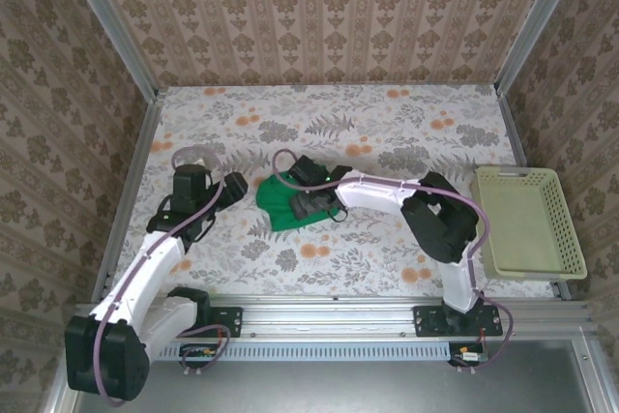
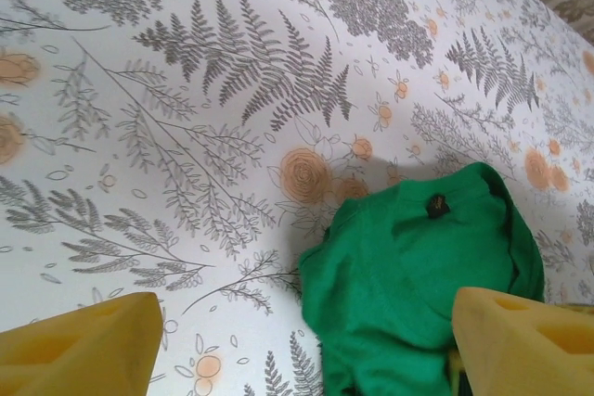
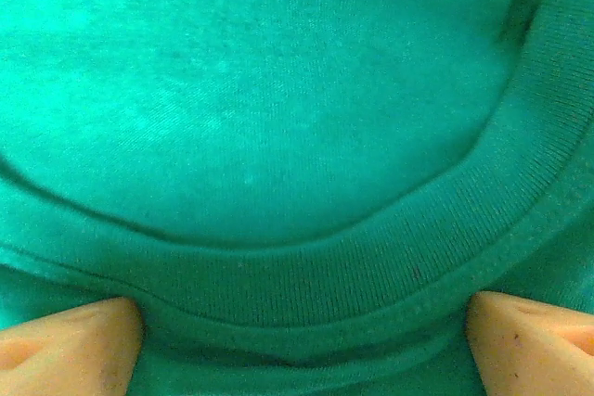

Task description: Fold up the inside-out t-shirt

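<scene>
We see a floral-printed worktop [image 1: 387,132] (grey ferns, orange blooms) carrying the green t-shirt [image 1: 279,205], folded into a small packet near its middle. A pale plastic basket [image 1: 527,220] sits at its right edge, well apart.

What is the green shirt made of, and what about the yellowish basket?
The t-shirt looks like soft knit cloth, probably cotton: matte, wrinkly, with a ribbed, stitched collar. The basket looks like hard plastic: smooth, pale yellow-green, with slotted walls, though it is too small to be sure.
</scene>
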{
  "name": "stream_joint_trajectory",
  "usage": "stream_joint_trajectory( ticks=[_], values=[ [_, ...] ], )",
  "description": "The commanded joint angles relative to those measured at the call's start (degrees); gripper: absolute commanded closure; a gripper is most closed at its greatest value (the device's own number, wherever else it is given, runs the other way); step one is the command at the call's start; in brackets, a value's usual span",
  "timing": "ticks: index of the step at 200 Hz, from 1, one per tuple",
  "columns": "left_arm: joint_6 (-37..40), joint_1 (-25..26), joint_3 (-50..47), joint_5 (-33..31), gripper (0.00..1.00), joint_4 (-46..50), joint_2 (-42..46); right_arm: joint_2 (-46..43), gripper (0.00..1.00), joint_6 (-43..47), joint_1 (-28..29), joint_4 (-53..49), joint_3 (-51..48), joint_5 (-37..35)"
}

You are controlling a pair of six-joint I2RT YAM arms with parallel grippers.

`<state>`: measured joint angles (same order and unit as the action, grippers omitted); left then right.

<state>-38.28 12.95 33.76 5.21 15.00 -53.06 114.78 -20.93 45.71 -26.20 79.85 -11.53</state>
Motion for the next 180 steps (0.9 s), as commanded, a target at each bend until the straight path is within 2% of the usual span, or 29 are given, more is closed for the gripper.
stream_joint_trajectory(
  ticks=[1,46,67,108,131,150,180],
  values=[
    [2.07,-1.6,-0.54,0.39,0.15,3.42,2.14,2.03,0.1,3.05,-8.41,-6.69,3.09,-3.92],
    [2.07,-3.32,-1.53,1.67,0.14,3.29,3.9,4.38,0.1,16.1,-24.33,-14.26,11.48,-4.52],
    [2.42,-4.33,-1.72,2.25,0.14,3.6,4.83,7.31,0.11,18.17,-31.62,-16.91,15.99,-3.8],
    [4.07,-6.64,-1.71,3.46,0.12,5.31,6.23,10.37,0.13,19.33,-41.86,-19.33,22.53,-3.56],
    [4.19,-7.8,-2.01,4.32,0.12,5.64,6.63,3.63,0.13,23.01,-41.36,-14.11,17.14,-1.11],
    [3.67,-8.07,-2.47,4.82,0.12,5.05,6.59,-2.06,0.13,26.11,-38.34,-9.72,12.73,1.54],
    [3.39,-8.24,-2.51,5.6,0.12,4.59,6.14,-4.5,0.13,33.86,-33.53,-7.82,9.42,1.24]
  ],
)
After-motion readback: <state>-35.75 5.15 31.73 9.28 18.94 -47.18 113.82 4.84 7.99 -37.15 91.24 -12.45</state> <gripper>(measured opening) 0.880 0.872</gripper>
